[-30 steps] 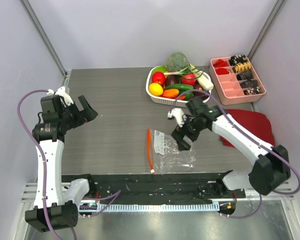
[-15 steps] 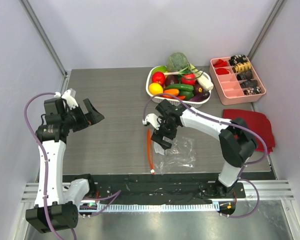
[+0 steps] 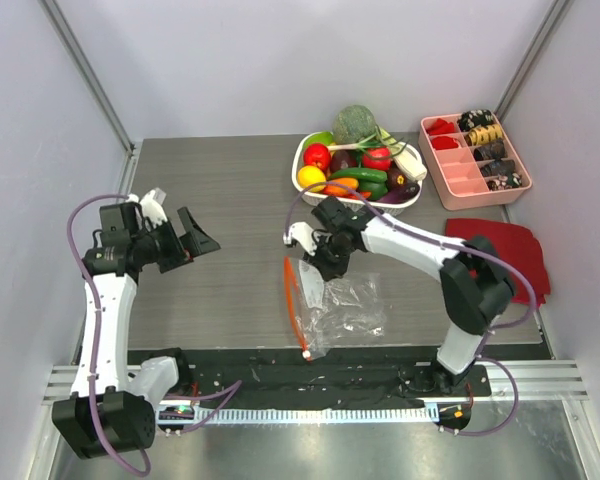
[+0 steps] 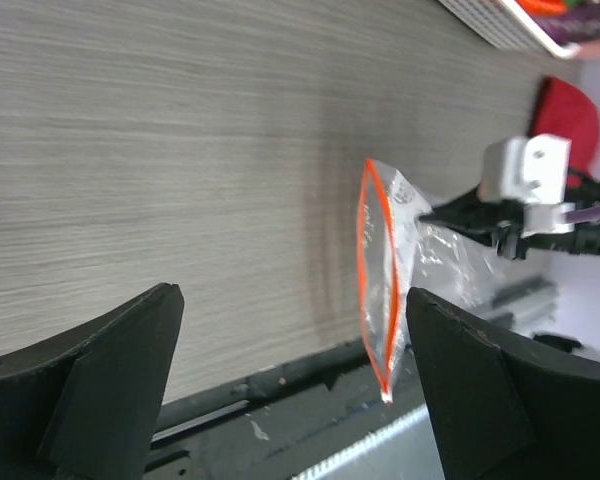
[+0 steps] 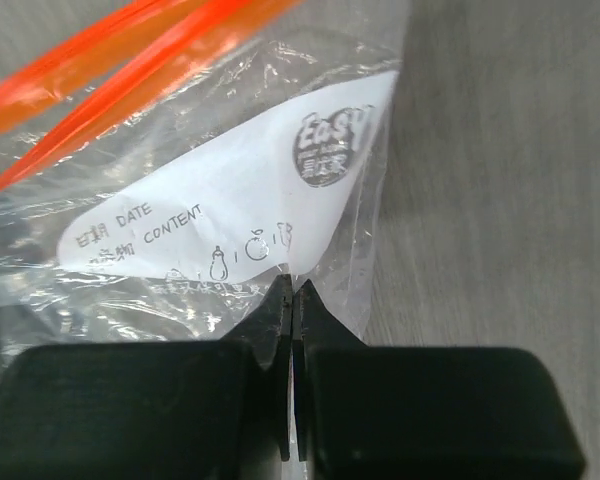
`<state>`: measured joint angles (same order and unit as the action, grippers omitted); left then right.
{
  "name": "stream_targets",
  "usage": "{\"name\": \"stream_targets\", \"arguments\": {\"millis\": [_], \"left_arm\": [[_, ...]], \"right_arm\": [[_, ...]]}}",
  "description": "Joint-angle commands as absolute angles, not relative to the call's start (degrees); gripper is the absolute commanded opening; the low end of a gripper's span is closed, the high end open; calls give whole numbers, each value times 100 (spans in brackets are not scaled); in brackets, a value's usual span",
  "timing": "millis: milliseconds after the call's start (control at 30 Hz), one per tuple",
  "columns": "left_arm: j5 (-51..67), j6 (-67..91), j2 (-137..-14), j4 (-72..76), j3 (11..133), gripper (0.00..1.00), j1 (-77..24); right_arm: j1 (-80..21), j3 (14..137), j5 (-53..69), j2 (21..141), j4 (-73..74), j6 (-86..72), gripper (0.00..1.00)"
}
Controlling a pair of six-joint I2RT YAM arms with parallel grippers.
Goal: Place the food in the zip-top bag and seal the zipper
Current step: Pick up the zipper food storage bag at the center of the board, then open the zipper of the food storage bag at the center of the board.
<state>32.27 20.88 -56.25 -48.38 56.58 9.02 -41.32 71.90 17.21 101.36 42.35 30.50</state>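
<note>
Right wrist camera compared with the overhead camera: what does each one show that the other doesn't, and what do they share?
Only the right wrist view: the words DATE and CONTENT on the white label, and the right gripper pinched shut on the zip-top bag just below it.

Only the overhead view: the white basket of toy food, the pink tray, the red cloth, and the left gripper, open and away from the bag.

Both: the bag, its orange zipper and the grey table.
</note>
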Motion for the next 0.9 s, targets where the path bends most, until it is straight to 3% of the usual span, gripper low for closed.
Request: {"name": "stream_targets", "arguments": {"millis": [0,200,567,867], "left_arm": [[4647,2030,-5485,-4440,5363,91,905],[5361,2039,-4861,-3771,5019,78,756],[4912,1321,-4719,-3497,5167,57,61],[4553,439,-5045,-4228,5555,52,-132]], "right_arm": [[-3990,7383,2652,8775,3369,2735,1],[-3973,7470,2944,8385,2558,1935,1],[-3832,7717,3831,8534,1574,168,1],[-3762,7770,4341,8473,1117,-457,1]]}}
